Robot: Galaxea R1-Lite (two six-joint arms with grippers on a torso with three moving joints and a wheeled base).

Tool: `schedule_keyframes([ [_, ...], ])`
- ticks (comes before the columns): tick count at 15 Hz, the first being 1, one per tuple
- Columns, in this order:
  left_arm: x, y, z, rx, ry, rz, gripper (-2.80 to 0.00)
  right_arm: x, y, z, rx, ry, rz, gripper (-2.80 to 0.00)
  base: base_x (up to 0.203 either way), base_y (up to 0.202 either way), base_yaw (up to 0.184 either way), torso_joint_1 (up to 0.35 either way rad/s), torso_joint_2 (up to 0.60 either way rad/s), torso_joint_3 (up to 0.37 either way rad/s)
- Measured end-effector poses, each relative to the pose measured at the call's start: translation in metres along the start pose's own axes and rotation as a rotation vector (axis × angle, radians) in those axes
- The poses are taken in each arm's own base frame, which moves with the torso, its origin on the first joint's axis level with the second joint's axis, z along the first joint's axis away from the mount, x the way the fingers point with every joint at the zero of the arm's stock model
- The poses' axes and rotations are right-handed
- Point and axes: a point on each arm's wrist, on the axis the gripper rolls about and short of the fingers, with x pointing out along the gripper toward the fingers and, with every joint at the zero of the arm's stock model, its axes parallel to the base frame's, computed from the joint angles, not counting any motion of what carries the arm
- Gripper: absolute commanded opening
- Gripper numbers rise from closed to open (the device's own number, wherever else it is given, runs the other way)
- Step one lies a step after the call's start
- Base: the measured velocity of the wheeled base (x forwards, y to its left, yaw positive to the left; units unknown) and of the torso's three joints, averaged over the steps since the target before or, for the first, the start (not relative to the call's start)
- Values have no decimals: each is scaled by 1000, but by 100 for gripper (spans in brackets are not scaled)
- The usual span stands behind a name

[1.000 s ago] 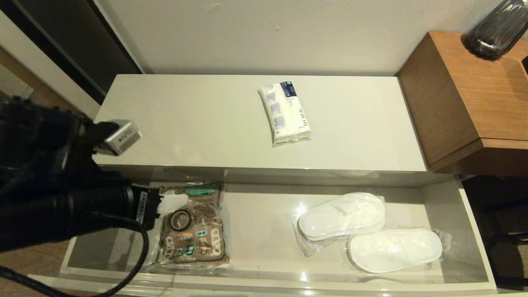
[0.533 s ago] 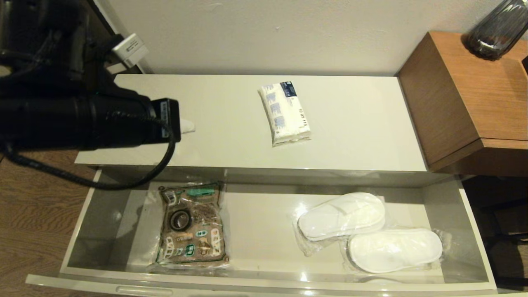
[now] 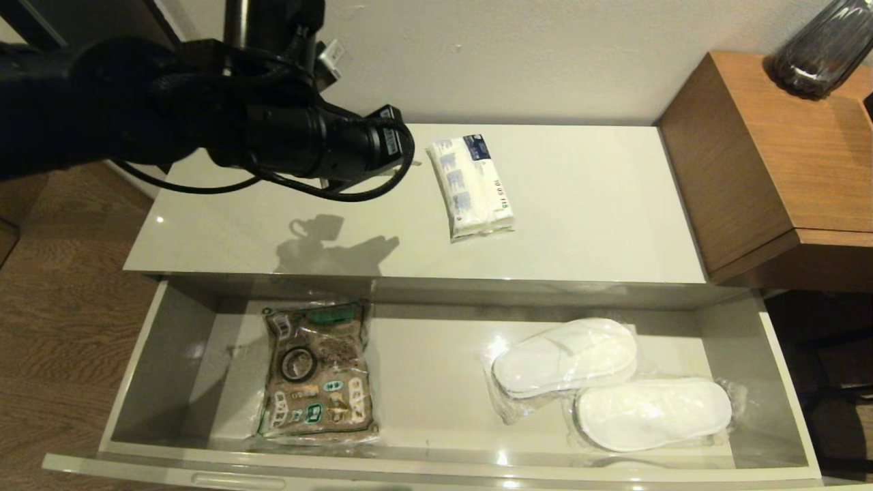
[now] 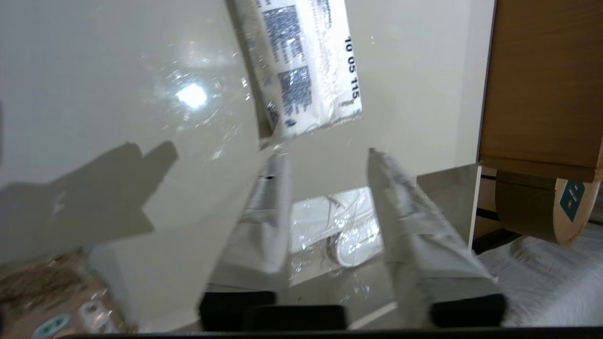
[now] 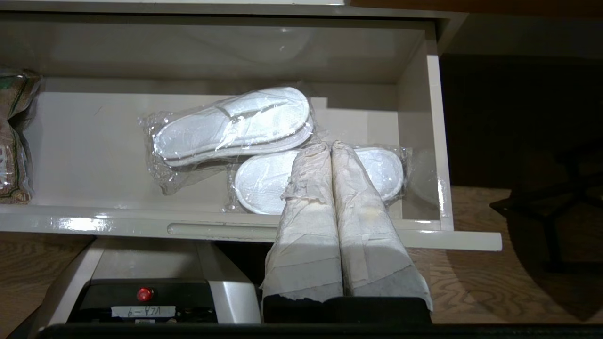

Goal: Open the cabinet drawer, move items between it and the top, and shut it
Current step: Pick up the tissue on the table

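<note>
Readable text: tissue pack [image 3: 472, 186] has "10 05 115" printed in black along one long edge, plus blue print blocks and a dark blue corner patch; brand not legible. A label under the red button on the robot base [image 5: 143, 311] reads roughly "6-87A", handwritten. Left gripper [image 4: 325, 155]: fingers [image 4: 268, 207] parted with a clear gap between them, nothing in the gap, not touching anything, held in the air over the top [image 3: 273, 211]. In the left wrist view the pack lies just beyond the fingertips, near end close to one tip but apart from it, flat on the glossy surface. In the head view the left arm reaches in over the back left of the top, wrist just left of the pack; the gripper itself is hidden behind the wrist there. Cabinet drawer [image 3: 170, 354] pulled fully out. Inside left: brown patterned pouch [image 3: 317, 372] with the black tape roll [image 3: 299, 363] lying on it. Inside right: two white slippers [image 3: 610, 382] in clear wrap, overlapping, one behind the other. Right gripper [image 5: 331, 148]: taped fingers pressed together, holding nothing, parked high over the drawer's front edge, its tips lining up with the nearer slipper in the right wrist view. Brown wooden side table [image 3: 771, 164] abuts the cabinet's right end, with a dark glass vase [image 3: 822, 48] on it.
</note>
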Motion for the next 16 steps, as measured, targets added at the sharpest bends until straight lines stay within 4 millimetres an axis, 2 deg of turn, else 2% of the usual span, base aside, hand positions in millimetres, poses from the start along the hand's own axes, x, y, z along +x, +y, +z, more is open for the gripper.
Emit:
schedule_keyframes([
  [4, 60, -12, -29, 71, 11, -18, 0, 0, 0, 0, 0, 0, 0, -280, 0, 0, 0, 0, 0, 0],
  [8, 105, -14, -56, 121, -18, -28, 0, 0, 0, 0, 0, 0, 0, -280, 0, 0, 0, 0, 0, 0],
  [13, 142, -2, -81, 219, -55, 80, 0, 0, 0, 0, 0, 0, 0, -280, 0, 0, 0, 0, 0, 0],
  [16, 152, 2, -87, 224, -58, 85, 0, 0, 0, 0, 0, 0, 0, -280, 0, 0, 0, 0, 0, 0],
])
